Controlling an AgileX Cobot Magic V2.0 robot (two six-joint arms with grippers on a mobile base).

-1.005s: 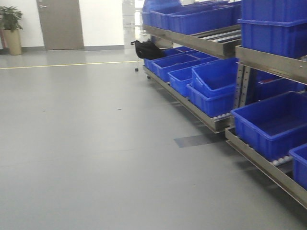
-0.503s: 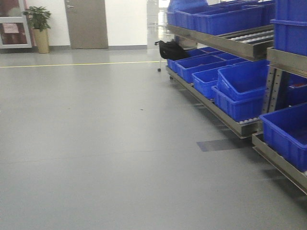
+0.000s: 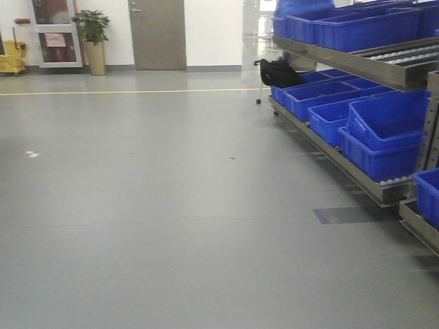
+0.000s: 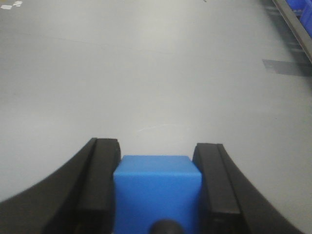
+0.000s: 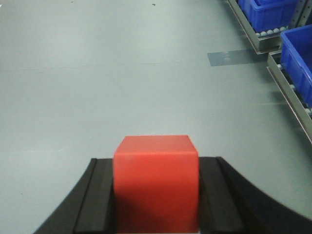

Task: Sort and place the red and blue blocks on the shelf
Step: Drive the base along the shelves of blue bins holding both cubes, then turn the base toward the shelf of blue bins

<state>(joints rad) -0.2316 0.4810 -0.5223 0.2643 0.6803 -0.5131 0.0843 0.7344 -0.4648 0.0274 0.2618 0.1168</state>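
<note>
A plain blue block [image 4: 157,190] is clamped between the black fingers [image 4: 100,185] of my left gripper [image 4: 157,161], held above the grey floor. My right gripper [image 5: 156,168] is shut on a plain red block [image 5: 156,180], its black pads [image 5: 214,195] pressing both sides. The shelf [image 3: 357,168], a tiered metal rack with steel rails and white rollers, runs along the right of the front view and shows at the right edge of the right wrist view [image 5: 287,83]. Neither gripper shows in the front view.
Large blue bins [image 3: 381,133] fill the shelf's tiers. A black bag [image 3: 276,72] lies at its far end. A darker floor patch [image 3: 341,214] sits beside the lower rail. A potted plant [image 3: 92,41], a door [image 3: 158,34] and a yellow floor line [image 3: 137,90] are at the back.
The front view has swung left: the shelf and its bins slid toward the right edge, and a yellow cart came into view at the far left.
</note>
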